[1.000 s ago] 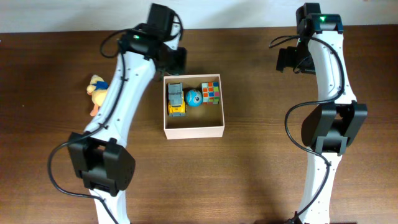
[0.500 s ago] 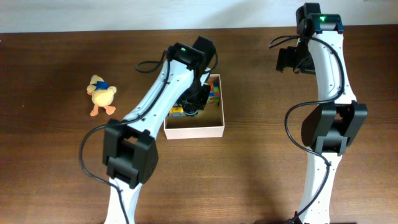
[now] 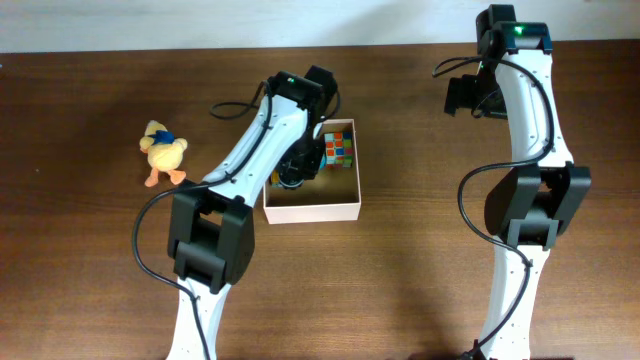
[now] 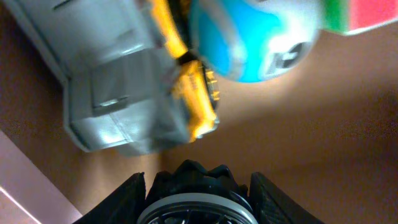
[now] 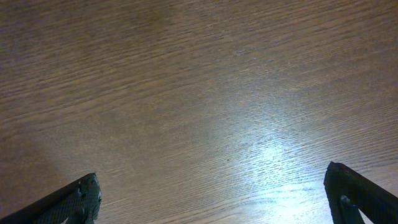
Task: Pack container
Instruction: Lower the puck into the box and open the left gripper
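Note:
The container (image 3: 312, 212), a shallow cream-walled box with a tan floor (image 4: 311, 130), sits mid-table. It holds a grey and yellow toy truck (image 4: 118, 81), a blue and white ball (image 4: 249, 43) and a colour cube (image 3: 338, 148). My left gripper (image 3: 298, 165) reaches down inside the box, just above the floor beside the truck. In the left wrist view, this gripper (image 4: 198, 179) is shut on a black toy wheel with a grey rim (image 4: 199, 202). My right gripper (image 5: 214, 193) is open and empty over bare table at the far right (image 3: 462, 97).
A yellow plush duck (image 3: 160, 152) lies on the table left of the box. The left arm crosses over the box's left half and hides most of the truck and the ball from above. The table's back edge runs close behind the box.
The left arm swung from behind the box's back-left corner into the box and lowered beside the truck. The duck, earlier partly covered by the arm, now shows whole. The right arm has not moved.

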Robot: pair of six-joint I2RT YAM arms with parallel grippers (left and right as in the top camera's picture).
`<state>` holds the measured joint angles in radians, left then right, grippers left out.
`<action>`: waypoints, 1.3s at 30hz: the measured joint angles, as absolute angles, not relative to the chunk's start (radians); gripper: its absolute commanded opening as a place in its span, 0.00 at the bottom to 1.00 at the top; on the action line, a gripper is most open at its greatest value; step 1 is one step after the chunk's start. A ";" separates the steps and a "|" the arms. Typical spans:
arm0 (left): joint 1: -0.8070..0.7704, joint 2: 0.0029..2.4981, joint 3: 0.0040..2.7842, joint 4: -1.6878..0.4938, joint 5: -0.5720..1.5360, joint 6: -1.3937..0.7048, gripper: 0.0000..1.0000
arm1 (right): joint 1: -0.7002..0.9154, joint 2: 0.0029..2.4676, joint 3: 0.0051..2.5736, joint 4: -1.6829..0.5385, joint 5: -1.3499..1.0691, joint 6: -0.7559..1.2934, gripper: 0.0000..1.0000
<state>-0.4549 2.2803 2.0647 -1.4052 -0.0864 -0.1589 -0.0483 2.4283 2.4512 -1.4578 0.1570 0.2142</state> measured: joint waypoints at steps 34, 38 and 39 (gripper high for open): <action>-0.424 2.281 2.036 -1.389 -0.087 -0.161 0.58 | -0.048 2.428 2.451 -1.458 0.157 0.213 0.99; -0.424 2.281 2.036 -1.388 -0.087 -0.164 0.63 | -0.048 2.428 2.451 -1.458 0.157 0.214 0.99; -0.424 2.281 2.036 -1.388 -0.087 -0.165 0.63 | -0.048 2.428 2.451 -1.458 0.157 0.214 0.99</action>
<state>-0.4240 2.2807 2.0361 -1.3884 -0.0868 -0.1654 -0.0483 2.4283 2.4512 -1.4578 0.1570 0.2142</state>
